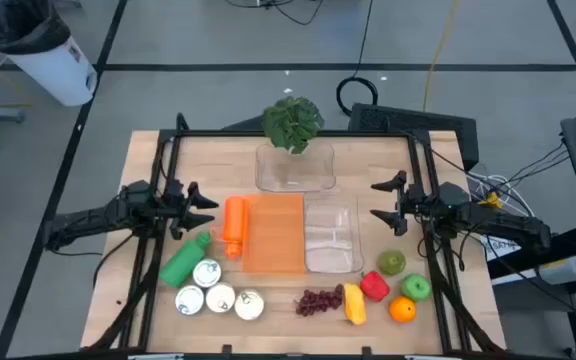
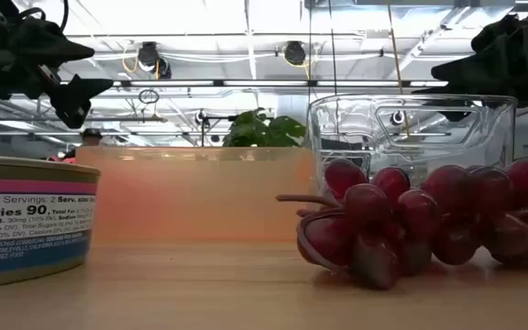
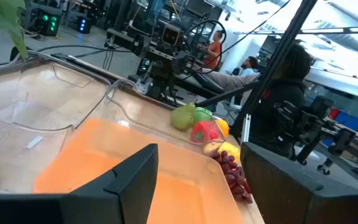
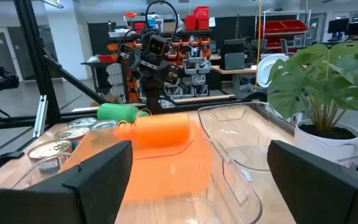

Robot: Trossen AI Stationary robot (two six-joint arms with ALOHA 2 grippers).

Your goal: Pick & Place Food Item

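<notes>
I am holding my right claw (image 1: 376, 199) open and empty; the fruit pile (image 1: 378, 290) is lying nearer it than my left claw (image 1: 211, 205), also open and empty.

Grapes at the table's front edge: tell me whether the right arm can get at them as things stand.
Probably yes. The grapes lie uncovered in front of the clear container, beside the banana. The right pincer, open, hovers behind them with nothing in between but that low container.

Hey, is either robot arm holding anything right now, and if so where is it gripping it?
Nothing is held. The left gripper and the right gripper both hang open above the table, on either side of the orange tray, with nothing between their fingers.
</notes>
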